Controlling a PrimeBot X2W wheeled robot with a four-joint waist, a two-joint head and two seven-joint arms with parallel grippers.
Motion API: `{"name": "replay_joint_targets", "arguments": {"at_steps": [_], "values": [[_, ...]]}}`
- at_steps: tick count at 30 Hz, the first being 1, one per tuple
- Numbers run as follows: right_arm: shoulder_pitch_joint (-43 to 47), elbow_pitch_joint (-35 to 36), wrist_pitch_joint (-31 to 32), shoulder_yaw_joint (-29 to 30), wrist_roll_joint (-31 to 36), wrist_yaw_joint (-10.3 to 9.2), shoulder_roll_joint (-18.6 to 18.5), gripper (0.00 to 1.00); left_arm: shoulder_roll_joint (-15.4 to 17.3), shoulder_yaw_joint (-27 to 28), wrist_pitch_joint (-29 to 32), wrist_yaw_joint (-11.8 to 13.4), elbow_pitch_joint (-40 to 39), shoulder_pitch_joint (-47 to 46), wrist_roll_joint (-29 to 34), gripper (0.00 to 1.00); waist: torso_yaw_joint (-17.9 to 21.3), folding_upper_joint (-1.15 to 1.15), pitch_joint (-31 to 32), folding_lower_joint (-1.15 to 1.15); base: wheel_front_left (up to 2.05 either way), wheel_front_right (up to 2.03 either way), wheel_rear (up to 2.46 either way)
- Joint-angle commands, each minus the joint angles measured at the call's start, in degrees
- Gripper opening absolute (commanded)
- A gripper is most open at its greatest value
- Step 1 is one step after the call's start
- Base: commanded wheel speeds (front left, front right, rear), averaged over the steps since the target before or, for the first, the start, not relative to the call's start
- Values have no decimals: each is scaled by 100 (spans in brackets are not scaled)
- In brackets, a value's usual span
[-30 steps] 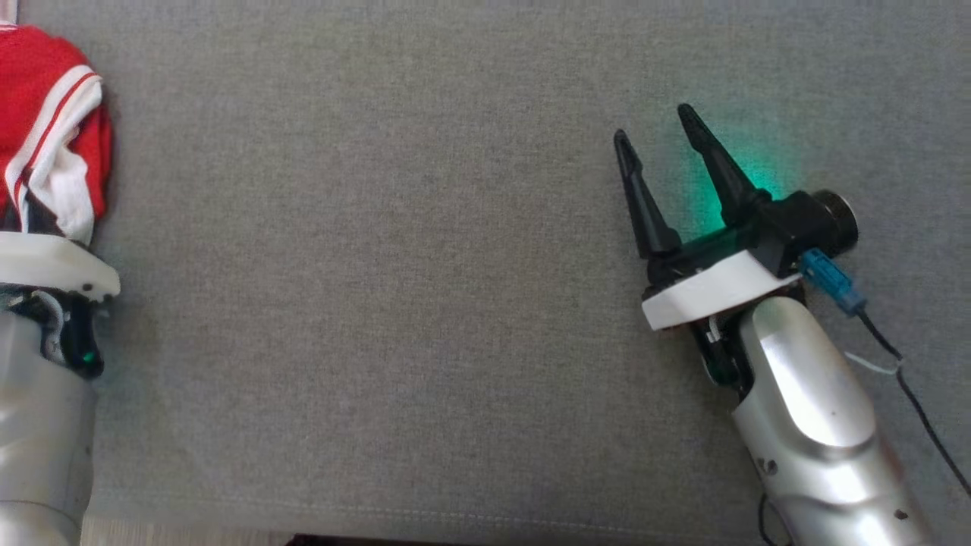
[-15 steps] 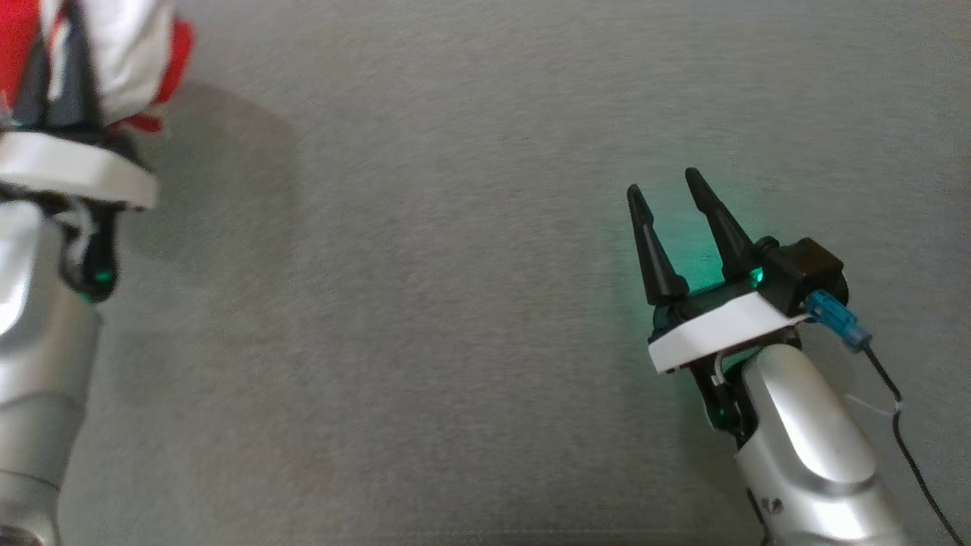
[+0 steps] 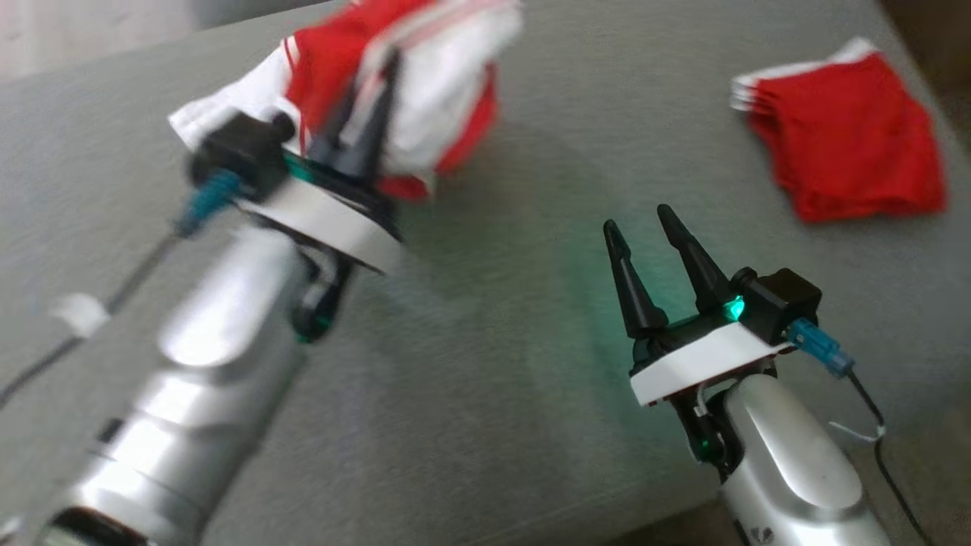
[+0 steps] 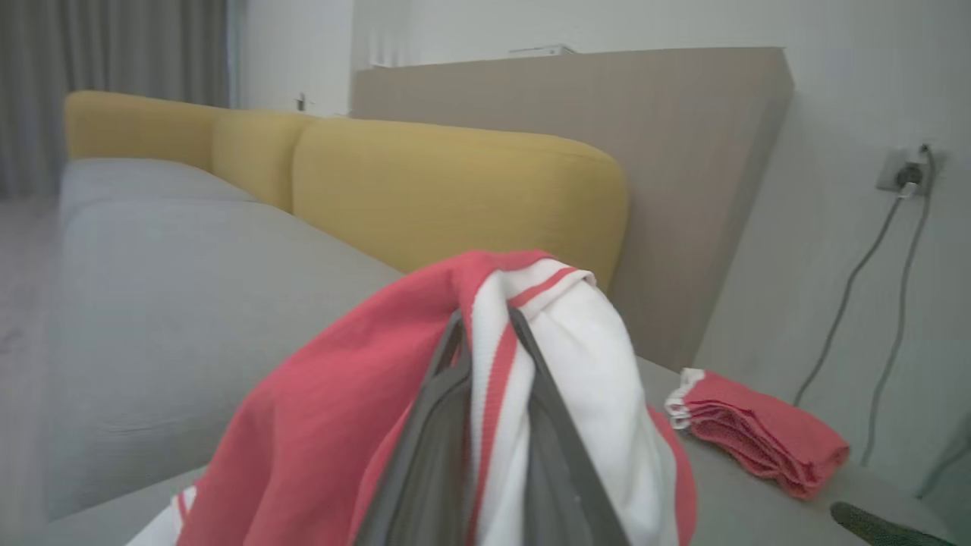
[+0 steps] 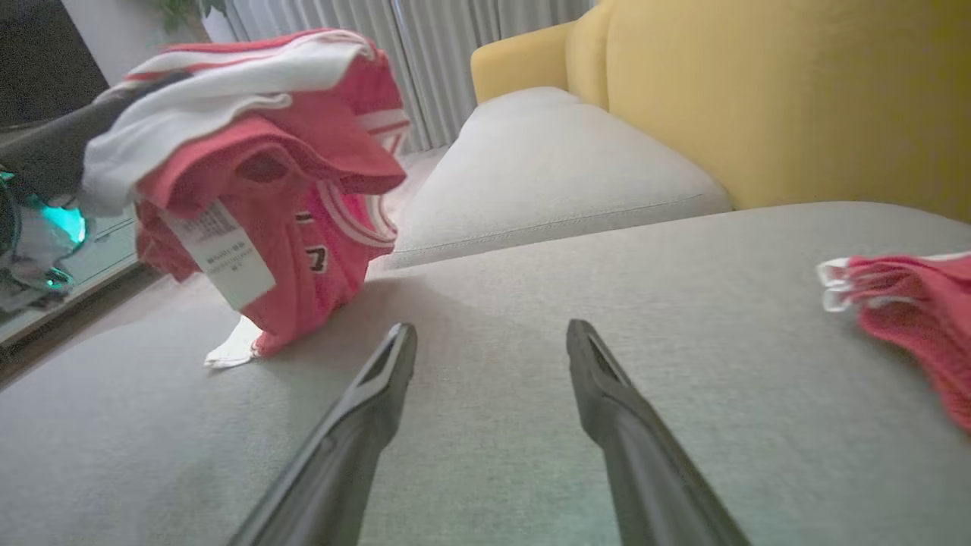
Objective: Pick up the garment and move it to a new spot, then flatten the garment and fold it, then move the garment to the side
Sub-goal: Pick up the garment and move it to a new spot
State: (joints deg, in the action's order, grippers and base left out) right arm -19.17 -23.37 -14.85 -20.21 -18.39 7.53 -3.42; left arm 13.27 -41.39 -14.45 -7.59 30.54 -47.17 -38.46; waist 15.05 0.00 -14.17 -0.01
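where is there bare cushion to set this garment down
The widest bare patch of grey cushion lies between the garment in the left gripper and the open right gripper. A narrower strip runs between that gripper and the folded red stack. It is crowded far right, where the stack lies.

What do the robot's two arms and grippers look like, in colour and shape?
Both arms match. The left gripper and right gripper each have two long, black, tapering fingers above a white plate. The forearms are rounded silver shells. A black camera block sits beside the fingers, with a blue connector and a thin black cable. A green light glows at the right gripper's base.
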Motion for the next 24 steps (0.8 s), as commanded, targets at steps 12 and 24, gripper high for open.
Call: {"name": "replay_joint_targets", "arguments": {"at_steps": [12, 24], "values": [[60, 180, -15, -147, -141, -4, 54, 100, -515, 170, -53, 22, 402, 637, -117, 100, 537, 0, 38, 1, 0, 0, 0], [278, -45, -15, 214, 108, -4, 54, 100, -606, 2724, -54, 257, -328, 2760, 1160, 100, -382, 0, 546, 1, 0, 0, 0]]}}
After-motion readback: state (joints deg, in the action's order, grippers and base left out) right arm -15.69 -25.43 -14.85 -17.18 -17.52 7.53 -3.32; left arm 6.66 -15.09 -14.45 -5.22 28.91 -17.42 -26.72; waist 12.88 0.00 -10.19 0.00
